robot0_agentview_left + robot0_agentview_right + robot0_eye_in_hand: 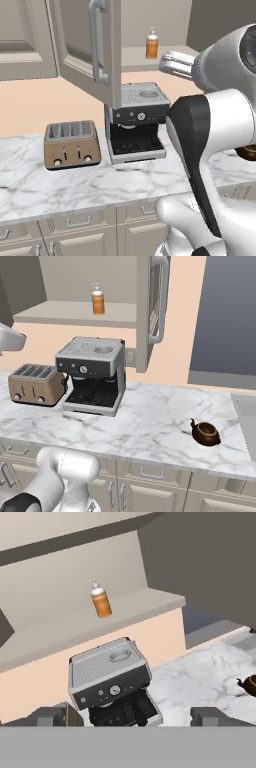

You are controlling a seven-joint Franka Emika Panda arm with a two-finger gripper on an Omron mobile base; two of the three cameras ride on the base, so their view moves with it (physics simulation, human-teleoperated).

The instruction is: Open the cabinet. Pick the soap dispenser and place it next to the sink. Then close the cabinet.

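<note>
Soap dispenser seen upright on shelf of cabinet, doors swung open, above espresso machine. Tool held w/ jaws apart, empty; bottle lies ahead, up-left of tool, long axis vertical.

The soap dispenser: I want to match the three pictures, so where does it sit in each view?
Left base view: soap dispenser at top, right of centre, on the open cabinet's shelf.
Right base view: upper left of centre, on that shelf.
Hand view: upper left of centre, upright on the shelf.
Shared landmark: the coffee machine stands on the counter below it in all three.
</note>
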